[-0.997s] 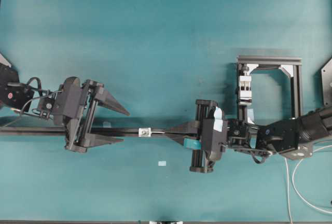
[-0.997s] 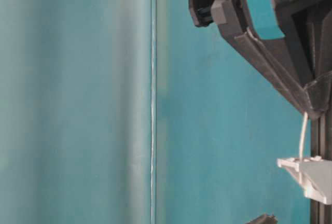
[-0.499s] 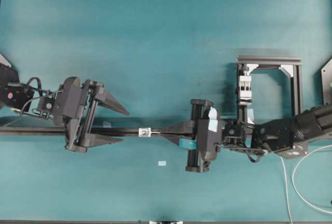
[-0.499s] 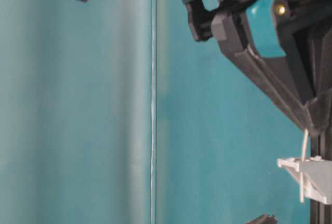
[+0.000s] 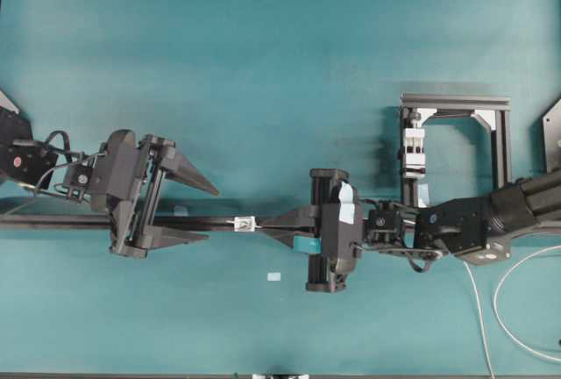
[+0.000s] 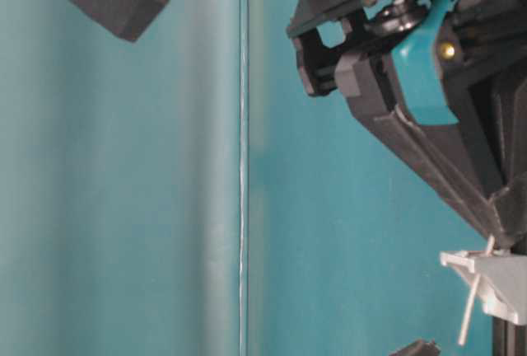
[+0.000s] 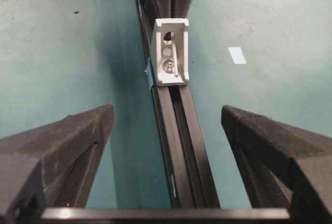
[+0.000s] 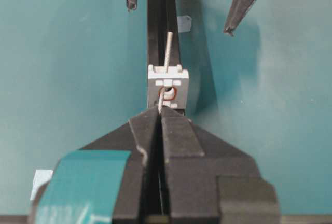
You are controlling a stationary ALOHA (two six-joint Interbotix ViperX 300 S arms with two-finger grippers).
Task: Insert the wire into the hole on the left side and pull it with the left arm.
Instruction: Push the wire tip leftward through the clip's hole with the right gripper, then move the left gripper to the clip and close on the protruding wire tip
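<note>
Left gripper (image 5: pixel 210 215), left of centre in the overhead view: fingers spread wide, holding nothing, straddling the black rail (image 5: pixel 202 222). Just right of it, the white block (image 5: pixel 244 224) sits on the rail. Wire (image 8: pixel 167 60) passes through the hole (image 8: pixel 168 92), tip poking out the far side. Right gripper (image 5: pixel 263 224) clenched on the wire, fingertips just beside the block.

From my station the tabletop (image 5: pixel 263 46) reads as smooth matt teal. The right claw (image 8: pixel 160 111) looks like matt black printed plastic, faintly grainy, with glossy teal tape. The small block (image 8: pixel 168 89) seems dull silver-white metal; the wire (image 8: pixel 168 45) through it, pale and finely ribbed.
</note>
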